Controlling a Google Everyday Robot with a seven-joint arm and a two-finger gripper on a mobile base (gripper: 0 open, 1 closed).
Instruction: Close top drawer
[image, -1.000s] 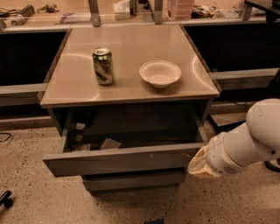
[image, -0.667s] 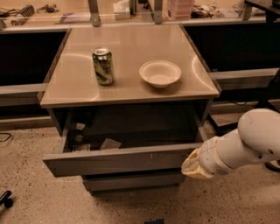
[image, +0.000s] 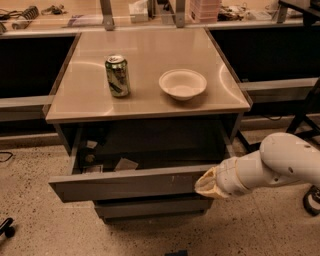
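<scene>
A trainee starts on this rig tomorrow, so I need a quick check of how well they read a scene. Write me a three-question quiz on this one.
1. Fill in: on the table, a ___ stands left of the bowl.
2. True or false: the top drawer is fully shut.
3. Where is the gripper? A above the table; B at the top drawer's front, right end; C on the floor.
Key: 1 can. 2 false, it is open. 3 B.
</scene>
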